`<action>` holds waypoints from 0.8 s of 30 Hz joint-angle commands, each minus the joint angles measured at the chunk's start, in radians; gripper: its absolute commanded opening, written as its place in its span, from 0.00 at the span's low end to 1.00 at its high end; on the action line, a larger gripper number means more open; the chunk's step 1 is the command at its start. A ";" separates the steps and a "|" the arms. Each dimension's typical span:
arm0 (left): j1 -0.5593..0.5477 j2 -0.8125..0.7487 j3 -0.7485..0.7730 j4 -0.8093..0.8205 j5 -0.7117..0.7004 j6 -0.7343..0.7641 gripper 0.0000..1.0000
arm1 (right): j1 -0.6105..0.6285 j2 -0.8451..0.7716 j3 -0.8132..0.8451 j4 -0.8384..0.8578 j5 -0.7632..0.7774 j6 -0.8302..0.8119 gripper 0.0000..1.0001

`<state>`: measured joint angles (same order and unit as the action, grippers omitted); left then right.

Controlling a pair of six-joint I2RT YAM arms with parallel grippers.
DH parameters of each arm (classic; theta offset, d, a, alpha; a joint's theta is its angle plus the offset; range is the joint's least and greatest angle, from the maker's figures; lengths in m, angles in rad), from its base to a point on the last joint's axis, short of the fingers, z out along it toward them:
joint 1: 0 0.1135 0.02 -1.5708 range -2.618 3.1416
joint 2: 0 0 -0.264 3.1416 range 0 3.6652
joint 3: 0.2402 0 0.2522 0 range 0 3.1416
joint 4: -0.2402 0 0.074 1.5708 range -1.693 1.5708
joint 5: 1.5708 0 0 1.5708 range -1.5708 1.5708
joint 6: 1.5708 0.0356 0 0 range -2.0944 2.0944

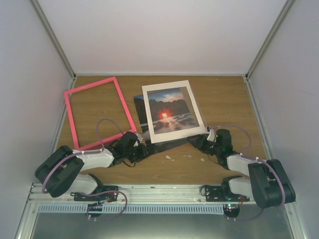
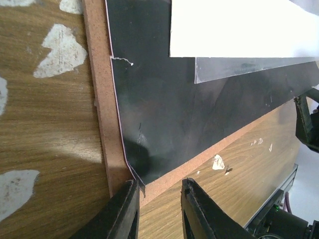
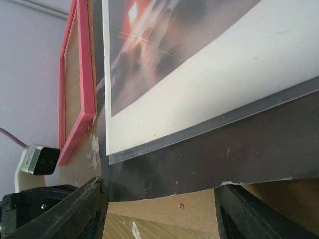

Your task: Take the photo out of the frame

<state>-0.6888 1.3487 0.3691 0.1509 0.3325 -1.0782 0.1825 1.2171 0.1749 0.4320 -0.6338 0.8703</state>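
Note:
The pink frame lies empty on the table at the left, apart from the stack; it also shows in the right wrist view. The photo lies on a brown backing board under a white mat, with its red sun showing through the window. My left gripper is open at the near left corner of the stack, and the photo's dark corner touches its left finger. My right gripper is open wide, with its jaws either side of the photo's dark near edge.
A clear sheet lies between the mat and the photo. White scuff marks dot the wooden table. Grey walls close in the left, right and back. The arm bases and a metal rail are at the near edge.

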 commanded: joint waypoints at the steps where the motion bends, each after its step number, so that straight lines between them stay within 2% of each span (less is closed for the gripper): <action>1: -0.009 0.023 -0.022 0.019 0.014 -0.014 0.27 | 0.043 0.033 -0.012 0.106 0.000 0.048 0.59; 13: -0.013 0.031 -0.025 0.031 0.014 -0.022 0.27 | 0.118 0.115 -0.034 0.235 0.059 0.142 0.47; 17: -0.012 0.016 -0.043 0.050 0.013 -0.051 0.28 | 0.118 0.095 -0.052 0.239 0.086 0.185 0.37; 24: -0.007 -0.082 -0.102 0.095 -0.005 -0.132 0.36 | 0.119 0.075 -0.081 0.280 0.110 0.264 0.19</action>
<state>-0.6914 1.3128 0.3016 0.2424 0.3508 -1.1625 0.2935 1.3052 0.1055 0.6506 -0.5503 1.0836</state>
